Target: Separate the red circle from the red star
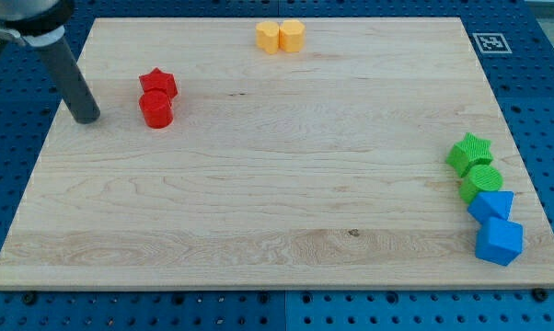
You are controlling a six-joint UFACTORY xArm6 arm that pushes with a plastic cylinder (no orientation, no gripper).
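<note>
1. The wooden tabletop fills most of the view, sitting on a blue perforated base; a small black-and-white marker sits at its top right corner.
2. The red star and the red circle lie near the view's top left, touching, with the star toward the view's top and the circle just below it. There is bare wood between them and the tabletop's left edge, and a wide bare stretch to their right and toward the view's bottom.
3. Two yellow blocks sit side by side, touching, right at the top edge near its middle; their exact shapes are hard to make out.
4. Along the right edge runs a tight cluster: a green star, a green round block below it, then a blue block and a blue cube nearest the view's bottom right.
5. This arm carries no claw, so nothing is grasped or clenched; it ends in a dark rod.
6. My tip rests on the wood just to the view's left of the red circle, apart from it and touching no block.
7. The rod leans, its upper part rising toward the view's top left corner, where it runs out of the picture.
</note>
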